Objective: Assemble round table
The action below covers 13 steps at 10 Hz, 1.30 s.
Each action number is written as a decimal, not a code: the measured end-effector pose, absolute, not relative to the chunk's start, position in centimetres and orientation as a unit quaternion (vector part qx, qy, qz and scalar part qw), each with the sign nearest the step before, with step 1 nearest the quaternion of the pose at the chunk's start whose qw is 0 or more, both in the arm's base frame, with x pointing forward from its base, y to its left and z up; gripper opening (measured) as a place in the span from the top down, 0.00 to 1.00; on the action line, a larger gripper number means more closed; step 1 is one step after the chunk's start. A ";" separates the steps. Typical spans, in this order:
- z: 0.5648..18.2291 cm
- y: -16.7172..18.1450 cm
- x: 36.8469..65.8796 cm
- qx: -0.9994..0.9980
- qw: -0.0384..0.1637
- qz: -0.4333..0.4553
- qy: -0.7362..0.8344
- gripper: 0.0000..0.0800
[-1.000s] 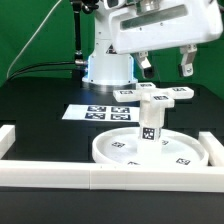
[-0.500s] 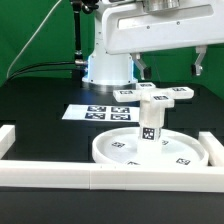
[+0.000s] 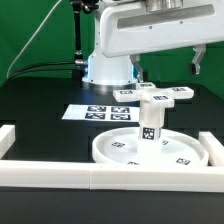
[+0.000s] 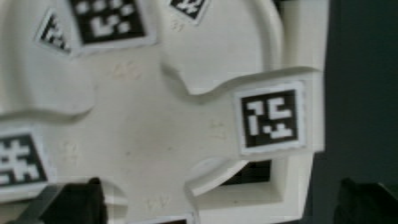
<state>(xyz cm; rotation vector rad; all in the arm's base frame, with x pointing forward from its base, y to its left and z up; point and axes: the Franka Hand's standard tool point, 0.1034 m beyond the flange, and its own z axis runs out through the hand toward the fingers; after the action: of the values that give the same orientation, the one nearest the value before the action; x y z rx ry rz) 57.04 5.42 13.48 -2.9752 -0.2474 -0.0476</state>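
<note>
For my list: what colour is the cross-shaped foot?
Foot: white with black-and-white tags; wrist view.

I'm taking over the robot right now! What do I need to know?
Gripper: open and empty, hanging above the cross-shaped foot.
Parts: the round disc lies flat. The post stands upright in its middle. The foot sits on top of the post.
Done: all three parts are stacked.
Left: the pictures do not show whether the foot is fully tightened, so check that first. After that, the stack probably needs turning over onto its foot.
</note>
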 end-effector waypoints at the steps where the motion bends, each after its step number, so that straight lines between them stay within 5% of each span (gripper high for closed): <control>1: 13.3 5.3 57.0 -0.989 0.074 -0.017 -0.129 0.19; 10: 12.2 3.5 56.5 -0.915 0.031 -0.042 -0.400 0.19; 13: 12.0 3.6 56.5 -0.916 0.032 -0.040 -0.397 0.19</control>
<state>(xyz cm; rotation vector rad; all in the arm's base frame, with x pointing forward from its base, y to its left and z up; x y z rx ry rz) 56.48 3.61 12.00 -2.8224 -1.2230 -0.1224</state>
